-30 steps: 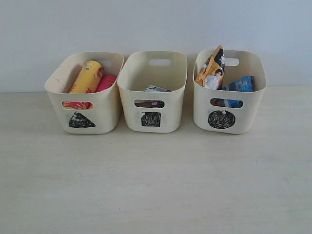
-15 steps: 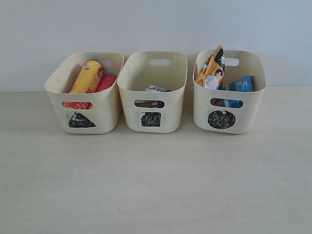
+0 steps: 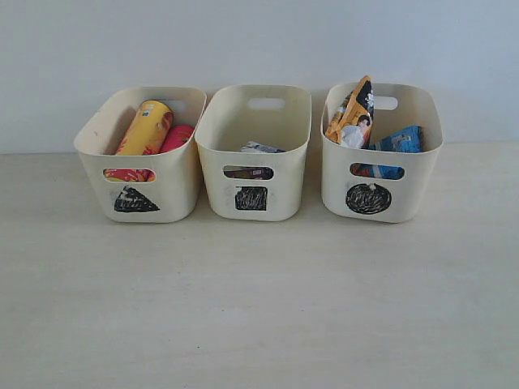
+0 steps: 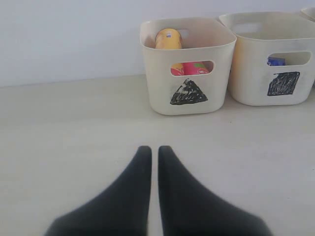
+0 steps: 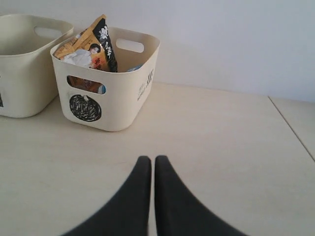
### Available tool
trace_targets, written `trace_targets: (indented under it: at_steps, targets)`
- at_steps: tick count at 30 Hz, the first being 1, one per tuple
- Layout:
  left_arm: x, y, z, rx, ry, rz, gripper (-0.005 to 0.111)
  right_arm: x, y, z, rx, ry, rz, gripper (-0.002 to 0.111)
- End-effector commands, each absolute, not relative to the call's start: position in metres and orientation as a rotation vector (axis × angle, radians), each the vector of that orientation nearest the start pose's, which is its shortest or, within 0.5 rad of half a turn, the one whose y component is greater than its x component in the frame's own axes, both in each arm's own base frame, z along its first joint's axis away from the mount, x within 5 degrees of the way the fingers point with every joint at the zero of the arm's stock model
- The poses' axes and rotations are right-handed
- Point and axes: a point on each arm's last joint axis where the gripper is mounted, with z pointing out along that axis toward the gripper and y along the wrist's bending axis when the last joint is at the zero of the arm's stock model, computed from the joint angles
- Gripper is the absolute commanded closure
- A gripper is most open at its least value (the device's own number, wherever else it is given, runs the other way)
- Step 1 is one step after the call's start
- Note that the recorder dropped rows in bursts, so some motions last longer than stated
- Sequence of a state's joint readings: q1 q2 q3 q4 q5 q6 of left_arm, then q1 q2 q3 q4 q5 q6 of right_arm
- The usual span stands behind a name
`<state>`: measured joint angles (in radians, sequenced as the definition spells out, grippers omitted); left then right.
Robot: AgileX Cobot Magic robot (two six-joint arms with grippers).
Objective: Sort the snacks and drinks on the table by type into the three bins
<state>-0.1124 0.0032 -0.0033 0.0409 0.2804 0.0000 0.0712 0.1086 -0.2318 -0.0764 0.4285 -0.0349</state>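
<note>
We judge sorting done: left gripper [image 4: 153, 150] and right gripper [image 5: 148, 160], pinched together and empty, should hold clear of bins [image 3: 285, 154] ahead.

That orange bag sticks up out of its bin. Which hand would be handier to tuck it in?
The right hand, probably: the orange bag and its circle bin sit just ahead of it, while the left hand faces the triangle bin.

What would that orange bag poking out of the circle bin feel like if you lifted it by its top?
Probably floppy: the orange bag looks creased and leans on the circle bin wall rather than standing alone. It is likely light for its size, being a puffy snack pack. Its smooth printed film may be slippery.
</note>
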Motion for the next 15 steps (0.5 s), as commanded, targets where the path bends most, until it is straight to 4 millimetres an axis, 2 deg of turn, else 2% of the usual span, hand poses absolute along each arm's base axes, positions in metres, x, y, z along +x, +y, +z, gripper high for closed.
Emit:
trace_targets:
  at_steps: [1, 5, 8, 15]
  targets:
    - [0.055, -0.005, 0.188, 0.111, 1.761, -0.054, 0.103, 0.052, 0.002, 0.233, -0.138, 1.759, -0.045, 0.108]
    - [0.055, -0.005, 0.188, 0.111, 1.761, -0.054, 0.103, 0.050, 0.002, 0.218, -0.137, 1.713, -0.034, 0.108]
    - [0.055, -0.005, 0.188, 0.111, 1.761, -0.054, 0.103, 0.051, 0.004, 0.207, -0.147, 1.740, -0.021, 0.108]
    - [0.055, -0.005, 0.188, 0.111, 1.759, -0.054, 0.103, 0.053, 0.004, 0.192, -0.148, 1.773, -0.014, 0.108]
